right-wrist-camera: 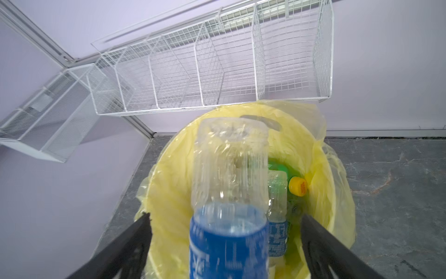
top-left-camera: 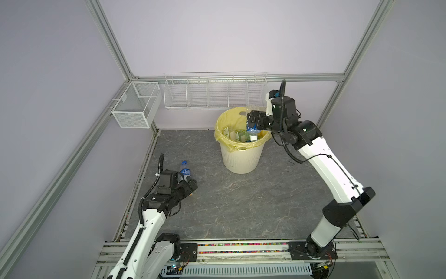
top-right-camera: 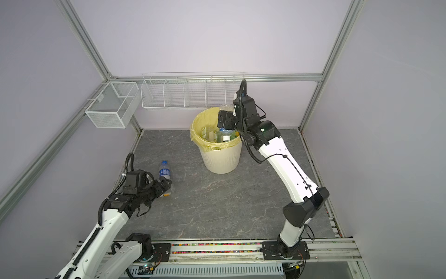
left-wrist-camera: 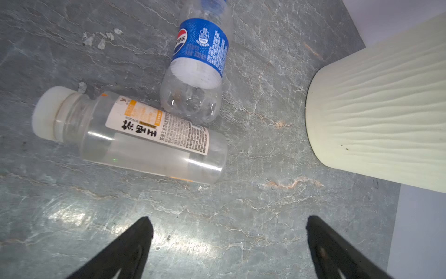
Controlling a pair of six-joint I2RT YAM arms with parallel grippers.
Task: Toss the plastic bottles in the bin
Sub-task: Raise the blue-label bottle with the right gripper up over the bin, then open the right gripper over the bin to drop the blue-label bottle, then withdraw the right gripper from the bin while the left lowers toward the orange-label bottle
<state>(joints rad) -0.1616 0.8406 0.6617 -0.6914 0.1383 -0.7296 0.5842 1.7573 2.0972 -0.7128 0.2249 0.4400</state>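
We reach our right arm out over the bin (top-left-camera: 241, 157), right gripper (right-wrist-camera: 225, 215) spread wide, a blurred blue-labelled bottle (right-wrist-camera: 229, 183) loose between its fingers. Our left arm bends low; the left gripper (left-wrist-camera: 228, 218) gapes empty near a white-capped bottle (left-wrist-camera: 144, 137) and a second blue bottle (left-wrist-camera: 198, 60), both lying on the floor (left-wrist-camera: 241, 193).

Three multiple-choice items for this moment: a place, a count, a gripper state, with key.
1. Where does the white-capped bottle lie? A in the bin; B on the table, beside the blue-label bottle; C in a basket.
2. How many bottles lie on the table? A one; B four; C two.
3. The left gripper is: A open, empty; B shut on a bottle; C shut, empty.
Key: 1 B, the left wrist view shows it there; 2 C, only those two lie there; 3 A, its jaws stand apart with nothing between them.
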